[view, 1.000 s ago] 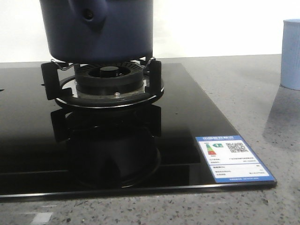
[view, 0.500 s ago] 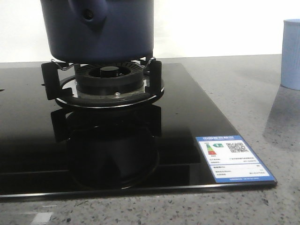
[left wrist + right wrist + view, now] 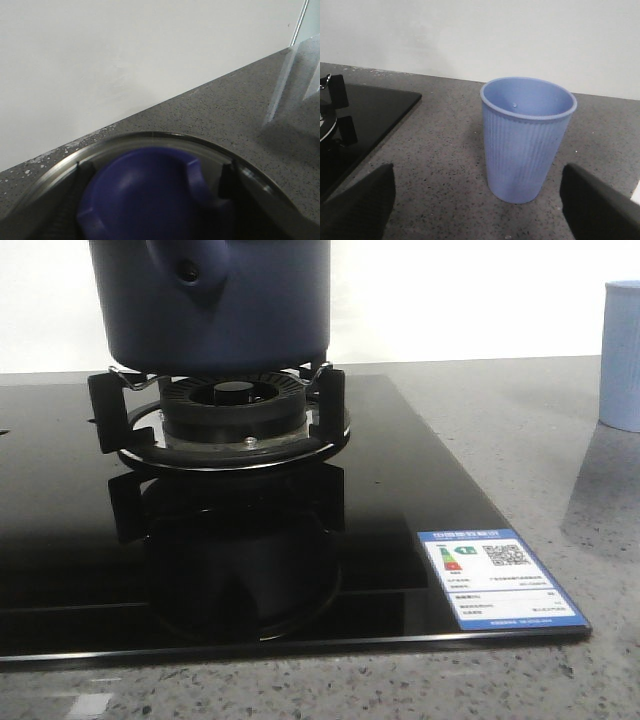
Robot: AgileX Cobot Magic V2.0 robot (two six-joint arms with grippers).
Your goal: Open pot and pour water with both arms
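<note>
Navy pot (image 3: 215, 305) sat on burner (image 3: 232, 410); only left wrist view showed knob (image 3: 145, 197) between left fingers (image 3: 227, 182), grip unclear; right gripper (image 3: 480, 200) spread before cup (image 3: 527, 137).

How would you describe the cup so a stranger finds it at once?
Start at the black glass stove. On the grey counter to its right stands the cup, upright and open-topped. It is pale blue and ribbed, smaller than the dark navy pot.

On my feeds I see little of the robot: the right gripper (image 3: 477, 200) shows two dark grey, matte, rounded fingers (image 3: 357, 202); the left gripper (image 3: 150, 200) shows black finger edges, blurred.
</note>
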